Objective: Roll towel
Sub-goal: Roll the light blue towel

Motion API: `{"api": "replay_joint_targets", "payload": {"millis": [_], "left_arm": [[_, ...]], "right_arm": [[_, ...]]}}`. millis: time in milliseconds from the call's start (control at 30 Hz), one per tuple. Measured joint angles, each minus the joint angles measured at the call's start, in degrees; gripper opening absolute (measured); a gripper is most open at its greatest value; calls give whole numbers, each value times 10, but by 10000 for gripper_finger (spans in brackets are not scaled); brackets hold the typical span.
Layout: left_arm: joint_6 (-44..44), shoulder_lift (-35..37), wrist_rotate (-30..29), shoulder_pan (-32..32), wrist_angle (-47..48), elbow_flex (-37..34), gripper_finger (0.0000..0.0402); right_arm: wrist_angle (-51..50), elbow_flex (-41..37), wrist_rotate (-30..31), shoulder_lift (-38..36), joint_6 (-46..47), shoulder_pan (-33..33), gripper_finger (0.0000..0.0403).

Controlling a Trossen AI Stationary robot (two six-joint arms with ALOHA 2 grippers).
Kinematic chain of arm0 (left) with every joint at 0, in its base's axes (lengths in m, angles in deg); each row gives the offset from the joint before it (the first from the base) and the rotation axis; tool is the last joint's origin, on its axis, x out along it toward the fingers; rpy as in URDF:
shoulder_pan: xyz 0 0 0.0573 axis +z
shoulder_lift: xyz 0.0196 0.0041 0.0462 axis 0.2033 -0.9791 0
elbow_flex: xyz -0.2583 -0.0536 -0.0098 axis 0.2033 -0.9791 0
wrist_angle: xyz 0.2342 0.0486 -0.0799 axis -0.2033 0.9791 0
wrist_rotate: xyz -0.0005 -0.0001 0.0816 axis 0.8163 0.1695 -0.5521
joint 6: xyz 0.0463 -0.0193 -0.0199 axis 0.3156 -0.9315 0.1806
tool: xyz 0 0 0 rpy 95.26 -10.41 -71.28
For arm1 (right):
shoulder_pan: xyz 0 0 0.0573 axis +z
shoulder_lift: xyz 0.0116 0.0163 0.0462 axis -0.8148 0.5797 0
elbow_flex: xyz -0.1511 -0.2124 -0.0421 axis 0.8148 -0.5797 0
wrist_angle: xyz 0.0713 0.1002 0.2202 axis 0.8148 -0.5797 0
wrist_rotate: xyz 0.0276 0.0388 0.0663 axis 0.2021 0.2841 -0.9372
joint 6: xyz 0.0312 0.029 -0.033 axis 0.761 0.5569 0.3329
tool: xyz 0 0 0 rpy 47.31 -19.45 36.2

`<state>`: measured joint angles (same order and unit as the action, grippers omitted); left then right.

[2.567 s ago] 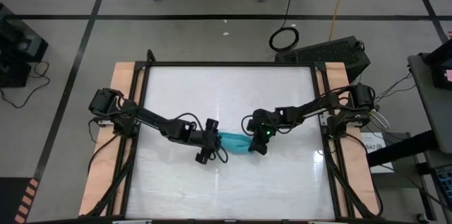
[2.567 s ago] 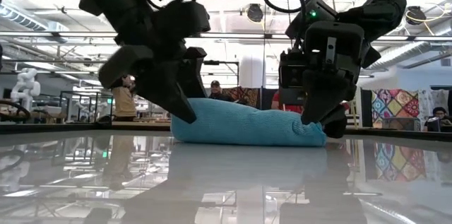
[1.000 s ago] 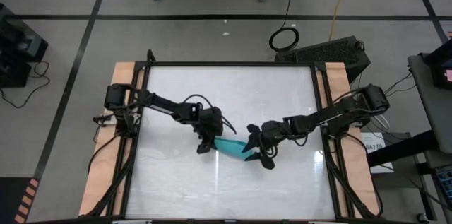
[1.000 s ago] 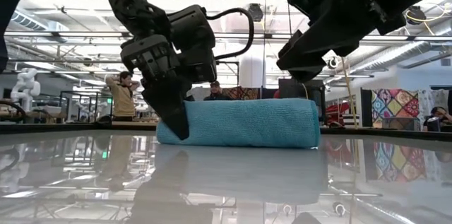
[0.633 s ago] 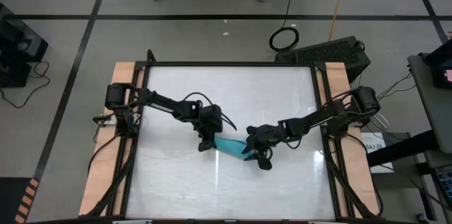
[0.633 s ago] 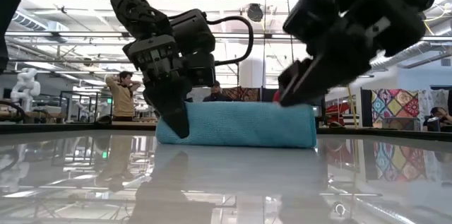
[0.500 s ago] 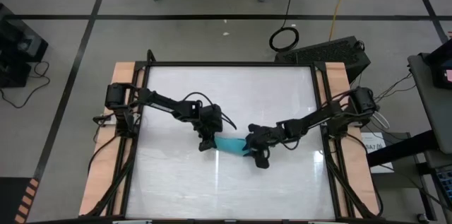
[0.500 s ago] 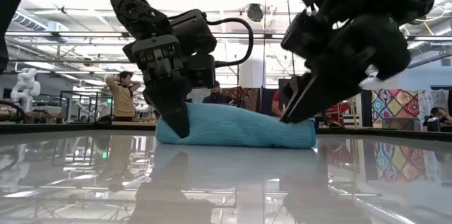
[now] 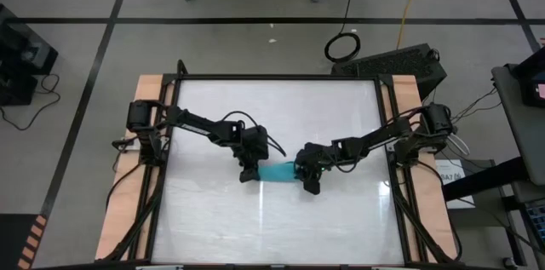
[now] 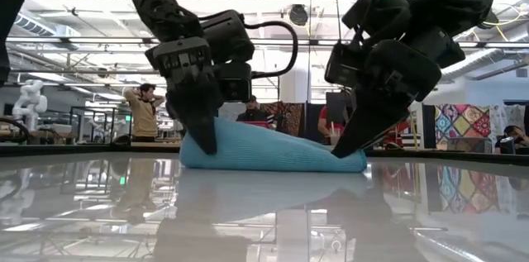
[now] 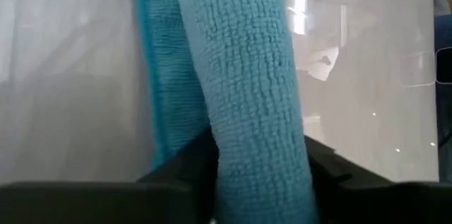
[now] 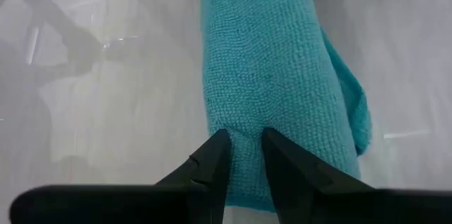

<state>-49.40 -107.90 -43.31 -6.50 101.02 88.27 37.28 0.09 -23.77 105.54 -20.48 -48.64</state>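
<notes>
- Towel (image 9: 276,170), high view: teal roll lying near the middle of my table (image 9: 341,108), between my two grippers. My left gripper (image 9: 248,171) sits at its left end, my right gripper (image 9: 309,180) at its right end. Both arms reach in from the table's side rails.
- Low view: towel (image 10: 269,151) is a rolled bundle on the glossy tabletop (image 10: 264,212), thicker at the end under my left gripper (image 10: 202,138), tapering down to where my right gripper (image 10: 347,148) presses its tip. A person (image 10: 146,113) stands far back in the room, arms raised to the head.
- Left wrist view: towel roll (image 11: 244,90) runs between my left fingers (image 11: 176,174), which sit either side of it with the roll filling the gap; can't tell if they're gripping or just straddling it. A loose flat layer of cloth lies beside the roll.
- Right wrist view: my right fingers (image 12: 212,160) are nearly together, tips pinching a small fold at the towel (image 12: 275,75) end; grasping the towel.
</notes>
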Motion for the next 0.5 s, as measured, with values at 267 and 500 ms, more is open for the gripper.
{"api": "replay_joint_targets", "payload": {"millis": [267, 500], "left_arm": [[49, 12, -77, 4, 149, 90, 226], [55, 75, -141, -29, 229, 136, 228]], "right_arm": [[-8, 0, 4, 0, 37, 0, 84], [-12, 0, 6, 0, 75, 0, 84]]}}
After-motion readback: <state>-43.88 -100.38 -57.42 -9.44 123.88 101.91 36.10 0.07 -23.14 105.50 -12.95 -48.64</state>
